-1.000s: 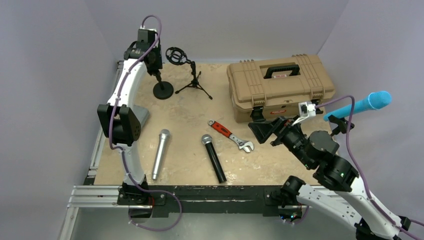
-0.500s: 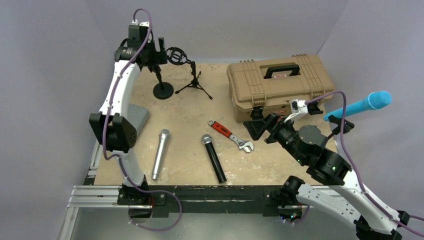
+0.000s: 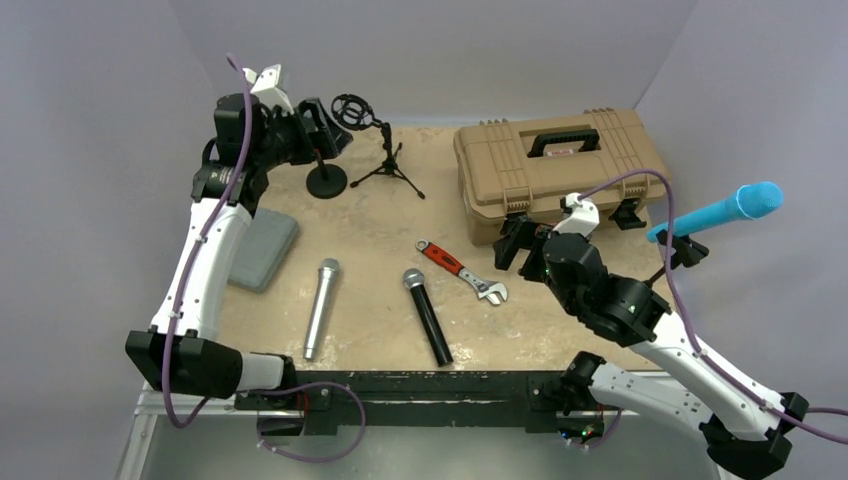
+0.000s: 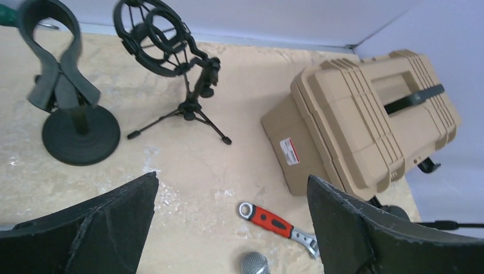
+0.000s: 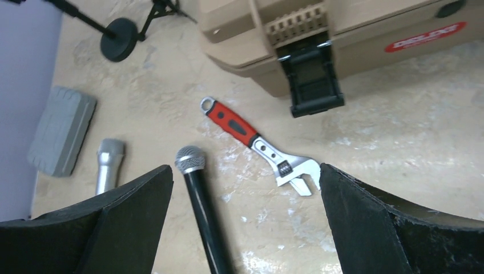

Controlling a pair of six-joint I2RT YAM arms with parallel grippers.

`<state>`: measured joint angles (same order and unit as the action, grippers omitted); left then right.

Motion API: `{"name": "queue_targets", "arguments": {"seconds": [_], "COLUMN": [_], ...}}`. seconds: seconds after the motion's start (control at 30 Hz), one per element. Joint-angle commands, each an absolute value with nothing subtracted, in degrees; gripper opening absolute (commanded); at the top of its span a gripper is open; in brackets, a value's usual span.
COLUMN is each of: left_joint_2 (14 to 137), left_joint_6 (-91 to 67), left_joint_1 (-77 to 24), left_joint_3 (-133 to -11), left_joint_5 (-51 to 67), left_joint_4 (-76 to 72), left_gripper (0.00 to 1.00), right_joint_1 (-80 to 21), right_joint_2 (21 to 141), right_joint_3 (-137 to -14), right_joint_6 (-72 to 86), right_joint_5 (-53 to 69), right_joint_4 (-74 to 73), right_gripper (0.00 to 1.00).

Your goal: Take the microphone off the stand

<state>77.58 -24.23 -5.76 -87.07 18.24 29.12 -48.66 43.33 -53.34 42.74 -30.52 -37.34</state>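
A blue microphone (image 3: 715, 213) sits tilted in the black clip of a stand (image 3: 680, 250) at the far right, beyond the table edge. A silver microphone (image 3: 321, 305) and a black microphone (image 3: 428, 315) lie flat on the table. My left gripper (image 3: 325, 130) hangs open and empty at the back left, just above the bare round-base stand (image 4: 71, 123). My right gripper (image 3: 518, 248) is open in front of the toolbox, left of the blue microphone, holding nothing. In the right wrist view the black microphone (image 5: 200, 200) lies below the open fingers.
A tan toolbox (image 3: 560, 170) fills the back right. A red-handled wrench (image 3: 462, 272) lies in the middle. A tripod with an empty shock mount (image 3: 385, 150) stands beside the round-base stand. A grey case (image 3: 262, 248) lies at the left edge.
My left gripper has opened and drawn up from the round-base stand's clip. My right arm has come down a little, its gripper still in front of the toolbox.
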Motion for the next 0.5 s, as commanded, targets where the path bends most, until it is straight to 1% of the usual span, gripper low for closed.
{"name": "queue_targets", "arguments": {"seconds": [0.0,0.13,0.27,0.37,0.47], "left_joint_2": [73.44,72.25,72.49,72.17,71.54], "left_joint_6": [-22.90,-24.88,-27.16,-28.00,-28.10], "left_joint_1": [-6.90,-7.20,-7.42,-7.51,-7.56], "left_joint_3": [-81.26,-79.10,-78.65,-78.10,-77.63], "left_joint_5": [23.99,28.16,31.64,32.53,32.57], "left_joint_4": [19.10,15.61,14.15,13.35,12.88], "left_gripper": [1.00,0.98,0.97,0.97,0.97], "right_joint_1": [-48.38,-48.41,-48.42,-48.47,-48.39], "right_joint_2": [43.46,44.95,46.94,48.43,49.74], "right_joint_3": [-59.22,-63.54,-67.66,-68.54,-68.63], "right_joint_6": [47.91,51.21,59.36,63.93,72.16], "right_joint_5": [-43.58,-52.44,-63.12,-69.75,-75.36], "right_joint_4": [-44.50,-49.15,-56.64,-60.36,-65.84], "right_gripper": [0.99,0.99,0.96,0.94,0.94]}}
